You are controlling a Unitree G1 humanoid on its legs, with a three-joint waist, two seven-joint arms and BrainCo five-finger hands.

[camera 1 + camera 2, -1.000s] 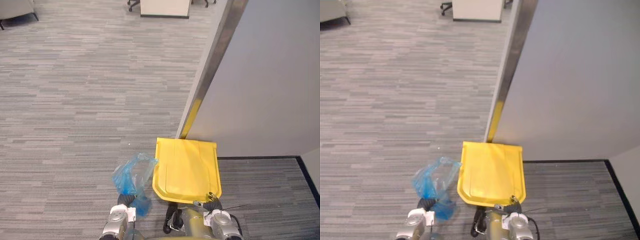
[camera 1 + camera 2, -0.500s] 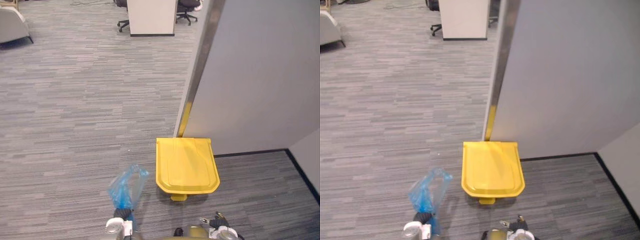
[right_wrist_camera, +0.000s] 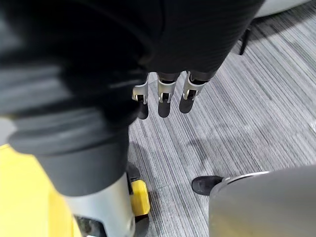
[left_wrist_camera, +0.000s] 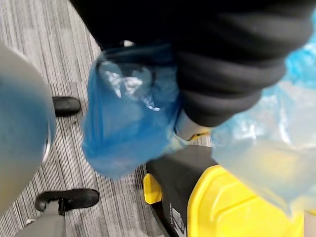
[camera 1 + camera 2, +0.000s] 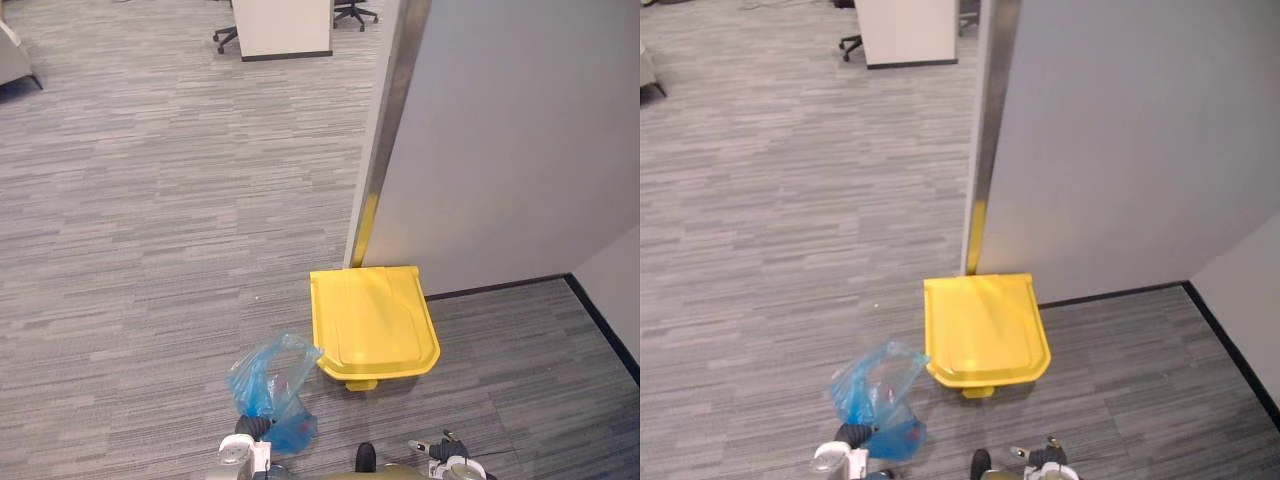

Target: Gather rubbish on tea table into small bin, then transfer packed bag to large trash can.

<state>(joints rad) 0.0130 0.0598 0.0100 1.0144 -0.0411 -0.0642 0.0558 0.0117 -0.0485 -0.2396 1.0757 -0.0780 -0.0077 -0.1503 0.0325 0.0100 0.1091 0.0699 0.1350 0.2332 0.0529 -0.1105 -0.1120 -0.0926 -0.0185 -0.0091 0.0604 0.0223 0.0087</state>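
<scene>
I hold the blue bag [image 5: 268, 385] bunched at my left hand [image 5: 247, 428], whose fingers are buried in plastic so I cannot tell their curl, just beside the large trash can [image 4: 170, 185], whose shut yellow lid [image 5: 372, 322] bars the drop, while my right hand [image 3: 163, 98] hangs with fingers straight and empty near the pedal [image 3: 139, 195].

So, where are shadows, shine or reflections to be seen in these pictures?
Left eye view: the trash can's yellow lid has a soft shine, a narrow shadow lies on the carpet under its front edge, and the metal wall edge behind it reflects its yellow. Left wrist view: the blue bag lets light through, and the yellow lid shows through it.
</scene>
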